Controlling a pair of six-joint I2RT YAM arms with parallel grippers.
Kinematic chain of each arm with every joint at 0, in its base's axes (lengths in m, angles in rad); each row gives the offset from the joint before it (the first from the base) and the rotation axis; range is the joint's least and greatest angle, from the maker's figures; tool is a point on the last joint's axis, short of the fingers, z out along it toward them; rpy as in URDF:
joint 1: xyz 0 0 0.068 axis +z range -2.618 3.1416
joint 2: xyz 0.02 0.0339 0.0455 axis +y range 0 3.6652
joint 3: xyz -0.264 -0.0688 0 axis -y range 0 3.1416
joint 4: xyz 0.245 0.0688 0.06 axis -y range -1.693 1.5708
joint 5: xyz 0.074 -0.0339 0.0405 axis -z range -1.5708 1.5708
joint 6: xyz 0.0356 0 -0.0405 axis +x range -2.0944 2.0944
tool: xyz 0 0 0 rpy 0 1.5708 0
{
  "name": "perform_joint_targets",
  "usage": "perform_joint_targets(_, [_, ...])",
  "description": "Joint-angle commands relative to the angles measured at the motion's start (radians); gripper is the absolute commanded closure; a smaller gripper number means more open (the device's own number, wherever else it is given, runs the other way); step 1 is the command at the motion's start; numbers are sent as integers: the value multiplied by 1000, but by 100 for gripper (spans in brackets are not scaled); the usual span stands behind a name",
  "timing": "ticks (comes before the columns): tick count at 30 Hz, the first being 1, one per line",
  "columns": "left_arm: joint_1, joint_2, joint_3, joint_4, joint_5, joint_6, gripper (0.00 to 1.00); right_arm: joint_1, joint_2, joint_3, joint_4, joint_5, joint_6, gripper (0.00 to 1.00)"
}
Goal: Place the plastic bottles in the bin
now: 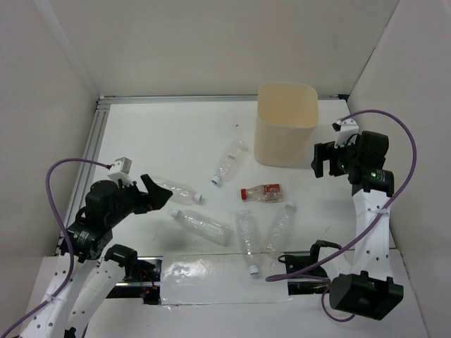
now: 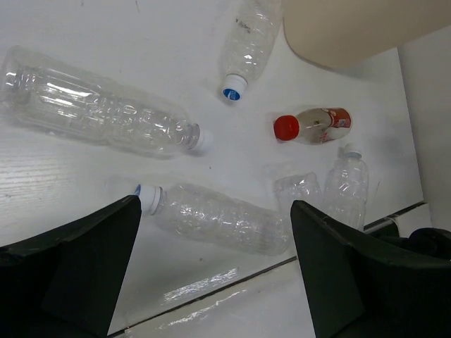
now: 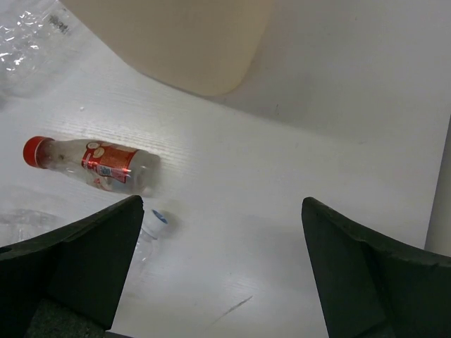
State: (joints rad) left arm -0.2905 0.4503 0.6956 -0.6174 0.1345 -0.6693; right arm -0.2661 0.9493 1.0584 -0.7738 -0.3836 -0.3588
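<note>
Six plastic bottles lie on the white table. One with a blue cap (image 1: 230, 160) lies left of the bin (image 1: 285, 123). A white-capped one (image 1: 180, 190) lies by my left gripper (image 1: 158, 193). The red-labelled one (image 1: 261, 192) is in the middle. Three more (image 1: 203, 225) (image 1: 248, 239) (image 1: 280, 227) lie near the front. My left gripper (image 2: 215, 232) is open and empty, above a clear bottle (image 2: 218, 217). My right gripper (image 1: 324, 160) is open and empty, right of the bin. In its wrist view (image 3: 222, 211) it hovers over bare table, with the red-labelled bottle (image 3: 91, 163) to its left.
White walls close the table on the left, back and right. An aluminium rail (image 1: 95, 141) runs along the left and far edges. A sheet of clear plastic (image 1: 218, 280) lies at the front edge between the arm bases. The bin's wall (image 3: 169, 35) fills the top of the right wrist view.
</note>
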Motion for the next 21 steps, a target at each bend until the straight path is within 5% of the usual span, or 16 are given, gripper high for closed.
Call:
perform_joint_targets(1, [5,16,12,4,-21,-21,0,5,-18,-3,8,-3,17,0])
perform_joint_targets(7, [5,50,12,-15,-78,-52,0,5,-86,-40,31,-72,-83,0])
perform_joint_targets(8, [5,50,12,-15,-87,-61,0,5,-95,-54,31,-104,-97,7])
perform_joint_targets(9, [5,62,21,-15,-99,-61,0,5,-95,-54,42,-119,-107,15])
perform_joint_targets(10, [5,62,21,-15,-99,-73,0,5,-106,-63,42,-138,-117,34])
perform_joint_targets(12, [5,89,21,-15,-125,-87,18,5,-106,-72,27,-199,-152,88])
perform_joint_targets(13, [5,100,30,-15,-140,-101,32,5,-92,-72,16,-222,-164,90])
perform_joint_targets(14, [5,116,30,-15,-154,-114,47,5,-81,-72,-14,-242,-179,86])
perform_joint_targets(15, [5,154,50,-24,-180,-142,59,5,-70,-61,-34,-285,-216,52])
perform_joint_targets(16, [5,178,61,-33,-200,-157,59,5,-43,-61,-54,-303,-233,30])
perform_joint_targets(18, [5,232,80,-65,-236,-191,47,19,-20,-52,-87,-331,-249,7])
perform_joint_targets(19, [5,287,100,-65,-268,-225,24,40,-11,-52,-87,-331,-249,0])
perform_joint_targets(21, [5,339,119,-76,-294,-257,10,62,0,-52,-56,-321,-232,0])
